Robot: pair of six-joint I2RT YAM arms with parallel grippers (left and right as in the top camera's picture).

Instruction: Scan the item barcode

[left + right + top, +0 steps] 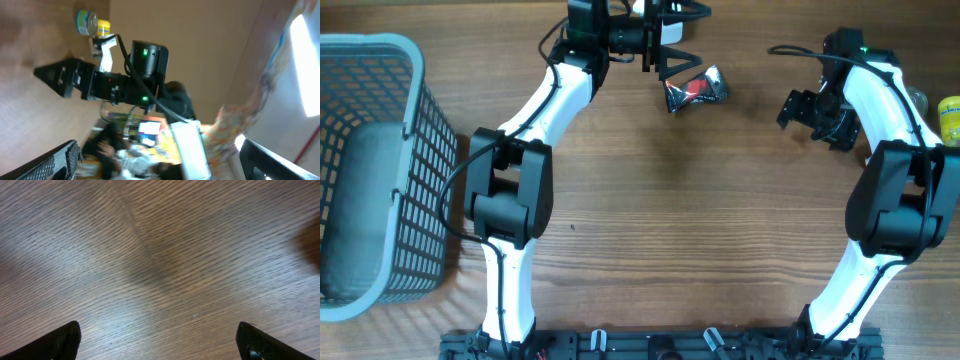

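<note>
The item, a crinkled silver and red packet [696, 90], lies on the wooden table [720, 220] at the back middle. My left gripper [682, 38] hovers just behind it, turned sideways, jaws open and nothing between them. In the left wrist view the packet is out of sight; the open fingers [60, 160] frame a blurred background beyond the table. My right gripper [810, 112] hangs open to the right of the packet, apart from it. The right wrist view has only bare wood between its open gripper [165, 347].
A grey mesh basket [420, 160] stands at the left edge. A yellow container [948, 118] sits at the far right edge, also seen as a yellow container [92, 22] from the left wrist, beyond the right arm [125, 82].
</note>
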